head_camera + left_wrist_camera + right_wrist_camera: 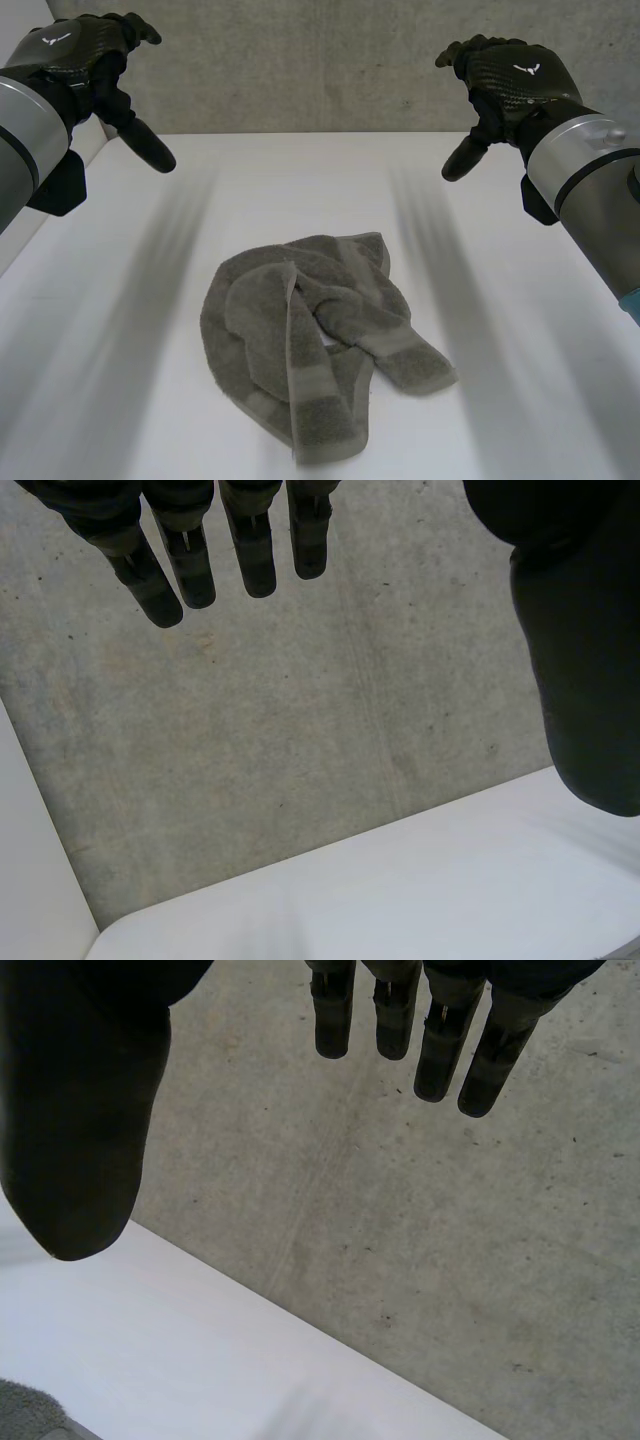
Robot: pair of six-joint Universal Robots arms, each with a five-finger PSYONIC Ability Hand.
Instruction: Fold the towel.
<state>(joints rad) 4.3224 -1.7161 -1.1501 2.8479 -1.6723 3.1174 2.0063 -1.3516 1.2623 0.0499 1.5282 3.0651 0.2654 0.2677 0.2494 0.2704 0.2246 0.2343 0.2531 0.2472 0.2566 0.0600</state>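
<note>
A grey-green towel (315,335) lies crumpled in a loose heap on the white table (520,380), near its front middle. My left hand (85,60) hangs high above the table's far left, open, fingers relaxed and thumb pointing down toward the middle. My right hand (505,85) hovers high at the far right, open as well and holding nothing. Both are well clear of the towel. In the left wrist view the fingers (185,555) and thumb (580,650) spread apart over the wall. A corner of the towel (25,1412) peeks in beyond the right thumb (80,1110).
A grey concrete wall (320,70) rises behind the table's far edge. A white side panel (90,145) stands at the table's left.
</note>
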